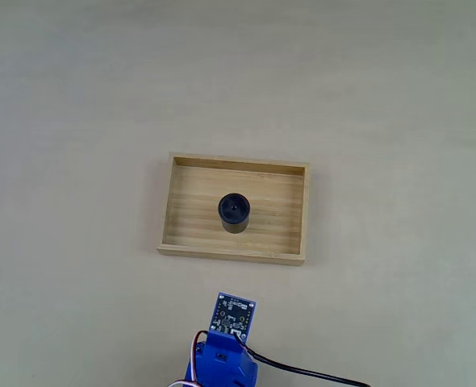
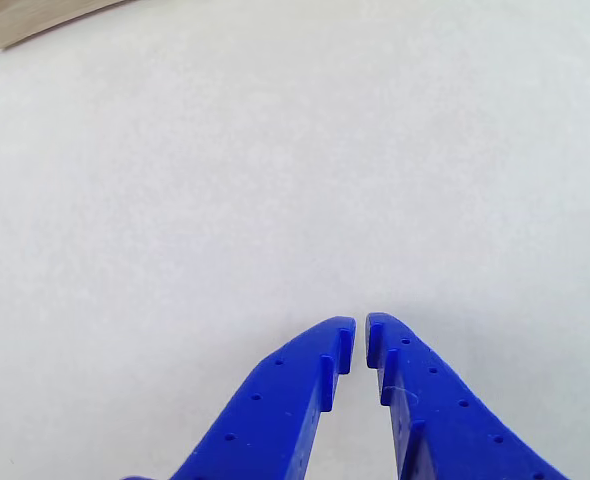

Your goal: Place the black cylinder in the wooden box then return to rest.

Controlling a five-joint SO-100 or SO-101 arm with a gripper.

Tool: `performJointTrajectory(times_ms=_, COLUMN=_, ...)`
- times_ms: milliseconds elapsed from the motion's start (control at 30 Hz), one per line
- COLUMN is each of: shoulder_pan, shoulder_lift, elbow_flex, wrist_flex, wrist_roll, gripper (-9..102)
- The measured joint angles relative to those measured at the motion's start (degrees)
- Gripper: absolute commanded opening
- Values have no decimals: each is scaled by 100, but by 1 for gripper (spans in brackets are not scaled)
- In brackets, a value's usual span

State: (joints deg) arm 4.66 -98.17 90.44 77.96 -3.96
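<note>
The black cylinder (image 1: 235, 212) stands upright on the striped floor of the wooden box (image 1: 176, 205), near the box's middle, in the fixed view. The blue arm (image 1: 224, 355) sits at the bottom edge of that view, below the box and apart from it, with a small blue circuit board on top. In the other view my blue gripper (image 2: 361, 343) points over bare pale table, its two fingertips nearly touching with nothing between them. A wooden corner of the box (image 2: 25, 20) shows at the top left of that view.
A black cable (image 1: 311, 372) runs from the arm to the right along the bottom edge of the fixed view. Pale tabletop surrounds the box on all sides.
</note>
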Motion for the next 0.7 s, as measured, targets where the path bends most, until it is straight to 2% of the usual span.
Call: performJointTrajectory(times_ms=700, shoulder_pan=-105, shoulder_lift=0, elbow_flex=0, wrist_flex=9, wrist_roll=0, gripper=0)
